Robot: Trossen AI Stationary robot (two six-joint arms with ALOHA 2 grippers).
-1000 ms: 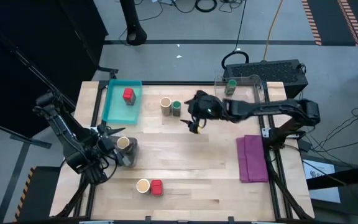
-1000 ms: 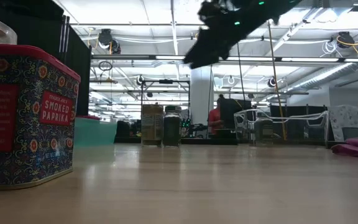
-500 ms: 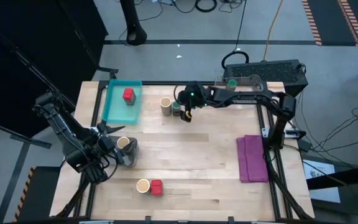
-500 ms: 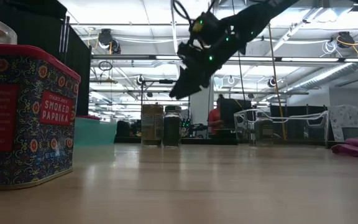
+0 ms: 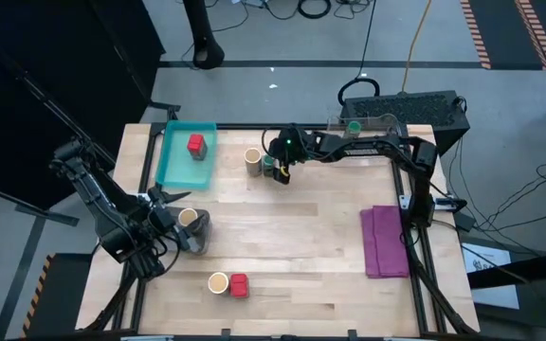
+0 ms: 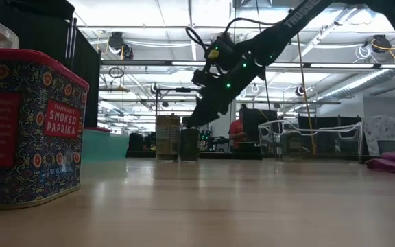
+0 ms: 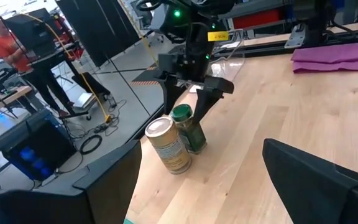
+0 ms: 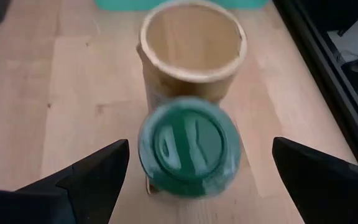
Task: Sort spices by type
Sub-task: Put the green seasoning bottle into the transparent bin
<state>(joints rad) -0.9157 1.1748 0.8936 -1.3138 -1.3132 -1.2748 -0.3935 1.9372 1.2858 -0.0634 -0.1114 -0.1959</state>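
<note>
**Inspector A:** In the high view the right gripper [image 5: 280, 171] sits at upper centre of the frame, over the green-lidded jar [image 5: 269, 164]. Its fingers are spread wide, one on each side of the lid, not touching it in the right wrist view. A tan cylinder [image 5: 252, 159] stands just beside that jar, to its left.

**Inspector B:** Confirmed. The left gripper [image 5: 186, 230] is at the left of the frame, lower than centre, fingers standing wide and empty, high above the table; a second tan cylinder [image 5: 189, 218] is in a grey bin below.

**Inspector A:** Remaining spices?

**Inspector B:** One red block [image 5: 195, 144] lies in the teal tray [image 5: 171, 167] at upper left. A third tan cylinder [image 5: 218, 282] and a second red block [image 5: 239, 285] stand touching at lower centre. A second green-lidded jar [image 5: 354, 126] sits in a clear bin [image 5: 387, 121] at upper right. A purple cloth [image 5: 384, 242] lies at the right edge of the table [image 5: 301, 246].
</note>
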